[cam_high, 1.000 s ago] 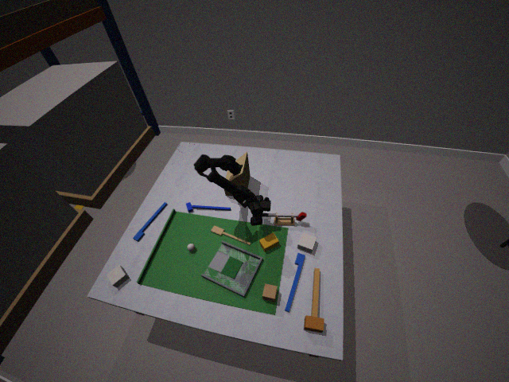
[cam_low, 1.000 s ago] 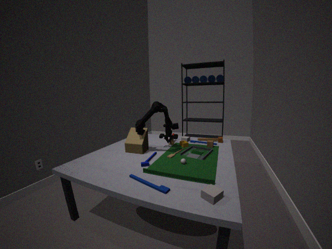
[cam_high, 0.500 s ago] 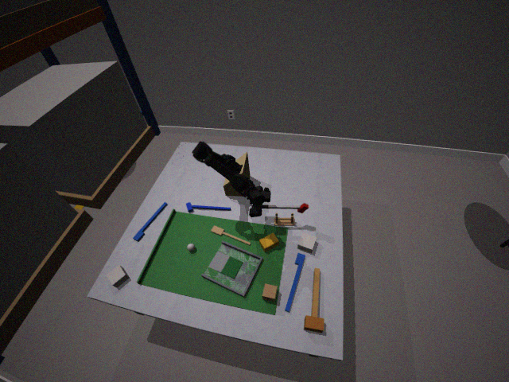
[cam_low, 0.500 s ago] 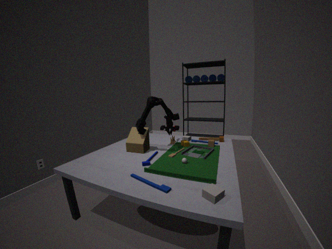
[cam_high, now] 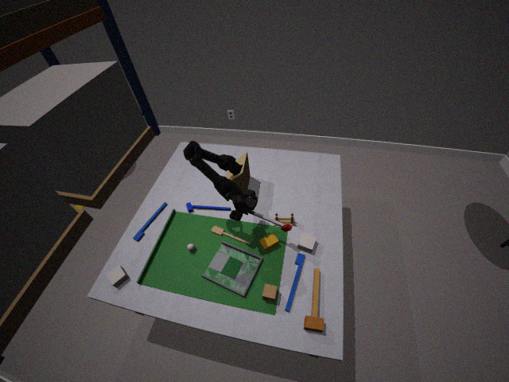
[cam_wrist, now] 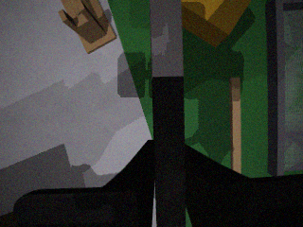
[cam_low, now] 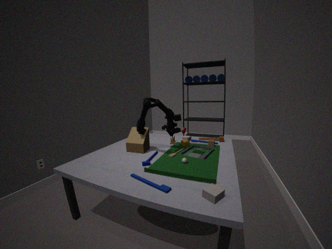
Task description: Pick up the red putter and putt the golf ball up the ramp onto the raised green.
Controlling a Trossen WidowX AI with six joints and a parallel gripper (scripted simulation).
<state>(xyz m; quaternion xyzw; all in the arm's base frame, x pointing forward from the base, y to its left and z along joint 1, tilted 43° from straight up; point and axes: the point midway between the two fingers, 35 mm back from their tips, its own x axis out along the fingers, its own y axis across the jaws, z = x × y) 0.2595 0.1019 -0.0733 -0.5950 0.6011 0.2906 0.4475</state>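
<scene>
My gripper [cam_high: 245, 208] [cam_low: 171, 133] [cam_wrist: 162, 145] is shut on the handle of the red putter [cam_high: 286, 227] [cam_low: 183, 130] [cam_wrist: 167, 43]. The putter is in the air; its grey shaft slants outward to the red head, past the small wooden rest [cam_high: 285, 221] [cam_low: 172, 141] [cam_wrist: 97, 38], which stands on the table. The white golf ball [cam_high: 190, 247] [cam_low: 184, 160] lies on the green mat [cam_high: 164, 263] [cam_low: 171, 167], toward the end with the low rail. The raised green [cam_high: 233, 267] [cam_low: 198, 151] is a green square inside the grey-edged ramp piece, farther along the mat.
A tan paddle [cam_high: 217, 230] [cam_low: 171, 154] lies between gripper and ramp. A yellow block [cam_high: 269, 242] [cam_low: 184, 143] and a brown block [cam_high: 270, 291] [cam_low: 211, 142] stand on the mat. Around it are several blue clubs, an orange mallet [cam_high: 314, 323] and white blocks. A wooden wedge [cam_low: 136, 141] stands near the arm.
</scene>
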